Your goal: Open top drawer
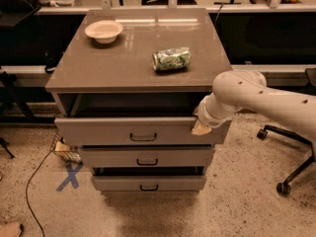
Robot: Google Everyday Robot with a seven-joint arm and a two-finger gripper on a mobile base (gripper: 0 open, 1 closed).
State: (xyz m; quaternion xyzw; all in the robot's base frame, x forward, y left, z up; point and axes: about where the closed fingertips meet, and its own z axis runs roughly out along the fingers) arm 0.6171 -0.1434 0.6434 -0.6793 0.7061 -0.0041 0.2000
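Above the 2 shorter drawers (pixel 108 157) at lower centre, the top drawer (pixel 98 131) stands partly out, so the pull looks under way; next it needs drawing straight out toward the near side. The tool (pixel 201 127), right of centre, touches the drawer front's upper right edge; spread or pinching, I cannot tell.

Warm, dim indoor light is falling from above onto the tabletop (pixel 108 68), leaving pale streaks of glare along its far edge beside the bowl (pixel 103 31). The green package (pixel 171 59) is catching soft highlights. The top drawer (pixel 98 131) is showing a deeply shadowed interior. The jaws, at the drawer front's right end, are sitting half in shade. The cabinet is casting 1 dark shadow onto the floor (pixel 237 206).
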